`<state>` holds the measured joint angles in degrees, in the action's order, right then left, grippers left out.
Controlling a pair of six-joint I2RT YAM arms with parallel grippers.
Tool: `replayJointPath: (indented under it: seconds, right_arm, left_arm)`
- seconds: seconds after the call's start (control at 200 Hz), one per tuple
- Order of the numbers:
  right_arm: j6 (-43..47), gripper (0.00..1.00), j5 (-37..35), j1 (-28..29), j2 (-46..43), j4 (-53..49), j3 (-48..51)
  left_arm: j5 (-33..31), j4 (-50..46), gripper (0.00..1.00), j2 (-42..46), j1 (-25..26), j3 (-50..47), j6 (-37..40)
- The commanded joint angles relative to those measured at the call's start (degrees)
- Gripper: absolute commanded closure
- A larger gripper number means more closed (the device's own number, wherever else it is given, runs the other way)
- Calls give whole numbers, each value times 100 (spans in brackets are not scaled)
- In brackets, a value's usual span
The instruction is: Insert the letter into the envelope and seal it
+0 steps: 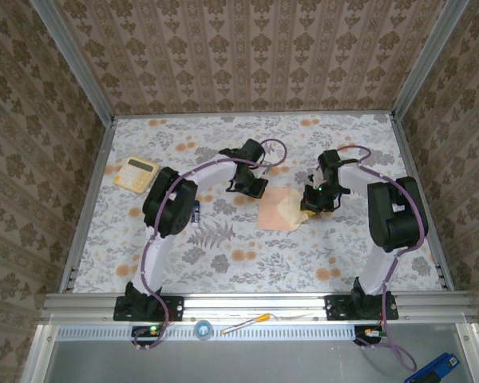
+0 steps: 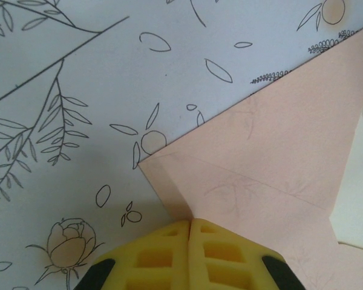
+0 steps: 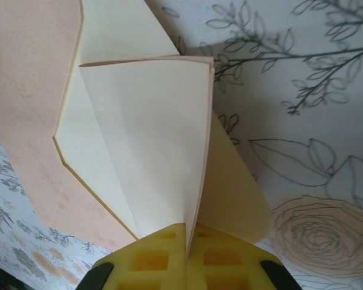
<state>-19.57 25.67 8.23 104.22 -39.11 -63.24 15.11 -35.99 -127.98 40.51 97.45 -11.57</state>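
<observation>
**Spotter:** Start at your fingers. What's the right one got?

**Me:** My right gripper (image 3: 188, 237) has its jaws pressed together on the letter (image 3: 142, 139). They grip the folded sheet at its near end. The cream side faces me, and the sheet fans out away from the jaws.

**Spotter:** How will it handle?

**Me:** It's thin paper, so I'd judge it nearly weightless, floppy and easy to crease or tear. I'd hold it by an edge, close to a fold where it's stiffest, and move gently.

**Spotter:** And the left?

**Me:** My left gripper (image 2: 190, 238) is closed too, pinching the envelope (image 2: 278, 157) at its near edge. The rest of it lies flat on the table (image 2: 78, 72) beyond the jaws.

**Spotter:** How do the two sit together?

**Me:** From the right wrist, the envelope's pink face lies just left of the letter, touching it. From above, the envelope sits mid-table between both grippers. I cannot tell whether the letter's far end is inside the pocket.
</observation>
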Motion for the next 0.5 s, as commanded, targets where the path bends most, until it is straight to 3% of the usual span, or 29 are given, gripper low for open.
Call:
replayJointPath:
  seconds: [0.0,0.495]
  right_arm:
    - [-216,100,-141,141,-10,71,42]
    - [-817,100,166,345,160,617,88]
  left_arm:
    - [-368,-577,100,-263,62,-205,-64]
    - [-347,-527,100,-295,102,-264,-109]
